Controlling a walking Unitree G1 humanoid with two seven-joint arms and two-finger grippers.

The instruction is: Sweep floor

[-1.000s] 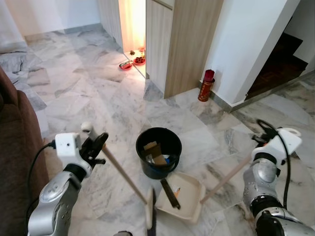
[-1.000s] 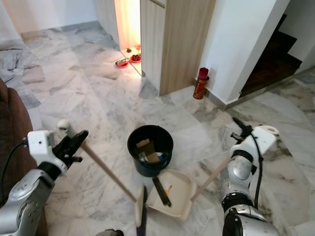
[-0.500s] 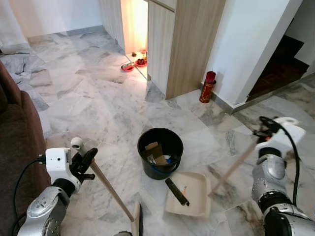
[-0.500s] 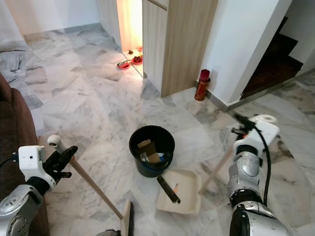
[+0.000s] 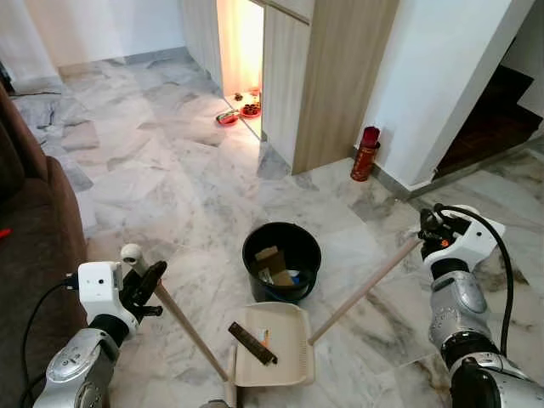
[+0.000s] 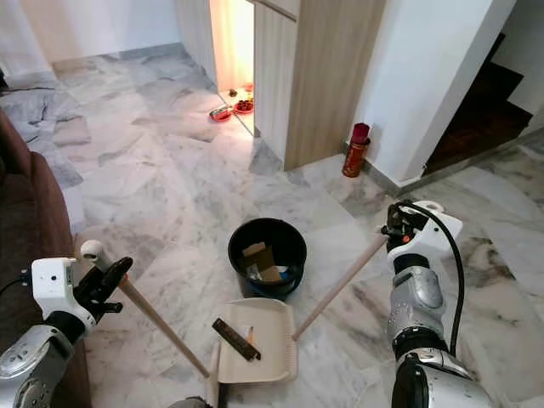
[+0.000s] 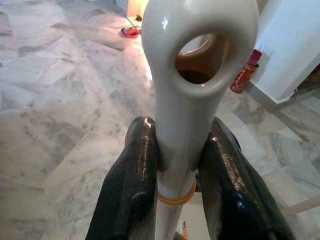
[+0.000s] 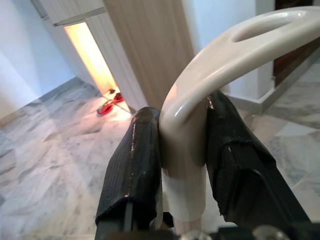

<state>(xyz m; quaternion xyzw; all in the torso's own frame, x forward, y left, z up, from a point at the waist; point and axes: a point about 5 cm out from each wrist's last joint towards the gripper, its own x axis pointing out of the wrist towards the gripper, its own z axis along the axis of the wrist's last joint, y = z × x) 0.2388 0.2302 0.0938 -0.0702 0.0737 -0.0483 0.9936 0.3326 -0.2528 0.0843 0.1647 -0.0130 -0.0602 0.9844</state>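
The cream dustpan (image 5: 276, 357) lies flat on the marble floor (image 5: 161, 161), just in front of the black bucket (image 5: 281, 259), carrying a dark flat strip (image 5: 252, 343); its long handle (image 5: 364, 290) slants up toward the robot's right, where the right gripper (image 8: 182, 165) has its jaws pinching the looped end; the broom handle (image 5: 183, 324) slants up toward the left, its eyelet top pinched in the left gripper (image 7: 177, 165); a brown sofa (image 5: 30, 221) stands left; a red canister (image 5: 366, 154) stands by the wall.

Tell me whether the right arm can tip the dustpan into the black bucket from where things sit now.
Probably yes. The right gripper is shut on the dustpan handle, and the dustpan lies right beside the black bucket, nothing between them.
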